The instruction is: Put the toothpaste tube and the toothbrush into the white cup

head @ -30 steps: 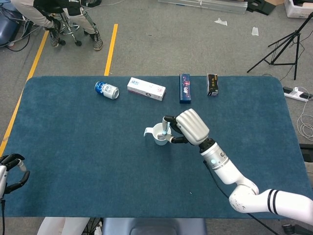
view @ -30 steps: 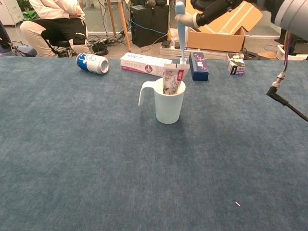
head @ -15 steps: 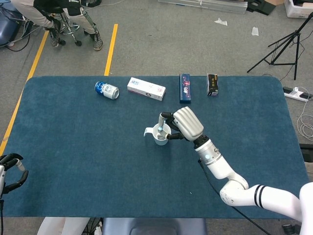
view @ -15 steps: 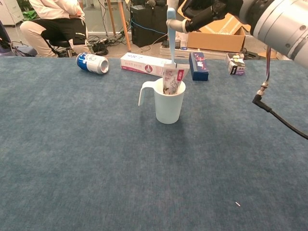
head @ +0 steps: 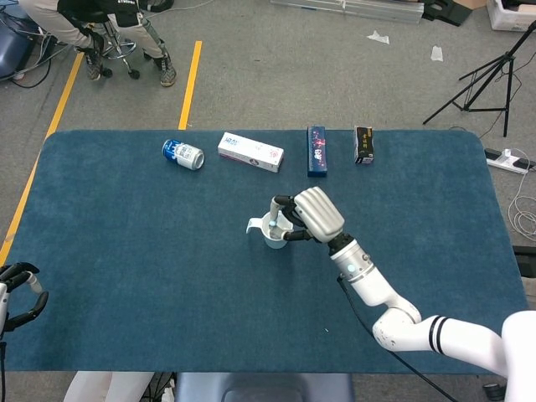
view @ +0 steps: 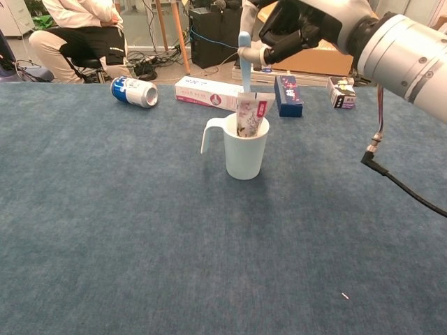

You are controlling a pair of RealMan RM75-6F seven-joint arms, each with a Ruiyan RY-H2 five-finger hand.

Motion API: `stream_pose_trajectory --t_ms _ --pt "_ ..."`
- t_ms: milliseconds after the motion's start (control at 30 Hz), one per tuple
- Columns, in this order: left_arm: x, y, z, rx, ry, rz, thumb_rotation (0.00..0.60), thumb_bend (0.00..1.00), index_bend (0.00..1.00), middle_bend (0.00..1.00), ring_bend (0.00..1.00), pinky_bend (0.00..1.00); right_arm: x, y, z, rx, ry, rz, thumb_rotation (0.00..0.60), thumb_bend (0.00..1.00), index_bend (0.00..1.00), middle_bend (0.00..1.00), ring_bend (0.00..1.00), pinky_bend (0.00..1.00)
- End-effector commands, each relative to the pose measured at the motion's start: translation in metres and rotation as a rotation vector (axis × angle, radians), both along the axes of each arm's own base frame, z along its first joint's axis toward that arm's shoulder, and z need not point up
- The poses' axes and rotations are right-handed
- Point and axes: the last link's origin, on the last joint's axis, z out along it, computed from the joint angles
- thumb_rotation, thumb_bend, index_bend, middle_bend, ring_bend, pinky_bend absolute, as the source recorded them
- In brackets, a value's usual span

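Observation:
The white cup (view: 245,154) (head: 270,233) stands upright mid-table with its handle to the left. The toothpaste tube (view: 251,116) leans inside it, its top above the rim. My right hand (view: 307,24) (head: 311,214) hovers over the cup and pinches the light-blue toothbrush (view: 244,61), which hangs upright with its lower end at the tube's top edge, just above the cup's mouth. My left hand (head: 18,295) hovers at the table's near left edge with fingers curled in and nothing in it.
Along the far edge lie a blue can (head: 182,154) on its side, a white toothpaste box (head: 250,152), a dark blue box (head: 316,151) and a small black box (head: 363,144). A seated person (view: 77,31) is beyond the table's far left.
My right hand has shifted left and lowered with the toothbrush, bringing its lower end from above the tube's right side down toward the cup's mouth. The left hand stayed put.

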Motion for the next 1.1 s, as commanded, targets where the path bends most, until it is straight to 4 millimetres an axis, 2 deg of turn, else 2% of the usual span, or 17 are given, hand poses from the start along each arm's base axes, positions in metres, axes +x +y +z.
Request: stream_pose_trajectory --t_ms 33,600,667,933,1100 --pt "0.000 0.000 0.000 0.000 0.000 0.000 0.600 0.32 0.60 0.39 0.36 0.44 -0.001 0.000 -0.003 0.008 -0.001 -0.005 0.600 0.38 0.67 1.00 1.00 1.00" --pt "0.000 0.000 0.001 0.000 0.001 -0.001 0.600 0.32 0.60 0.39 0.37 0.44 -0.020 -0.007 -0.018 0.052 0.032 -0.057 0.600 0.35 0.67 1.00 1.00 1.00" --pt "0.000 0.000 0.000 0.000 0.001 -0.001 0.600 0.32 0.60 0.39 0.37 0.44 -0.021 -0.008 -0.019 0.053 0.035 -0.062 0.600 0.34 0.67 1.00 1.00 1.00" --pt "0.001 -0.001 0.000 -0.001 0.003 -0.004 0.600 0.32 0.60 0.39 0.36 0.44 -0.026 -0.010 -0.020 0.050 0.047 -0.075 0.600 0.15 0.62 1.00 1.00 1.00" --pt "0.001 -0.001 0.000 -0.001 0.004 -0.004 0.600 0.32 0.60 0.39 0.37 0.44 -0.028 -0.011 -0.018 0.044 0.053 -0.080 0.600 0.10 0.56 1.00 1.00 1.00"
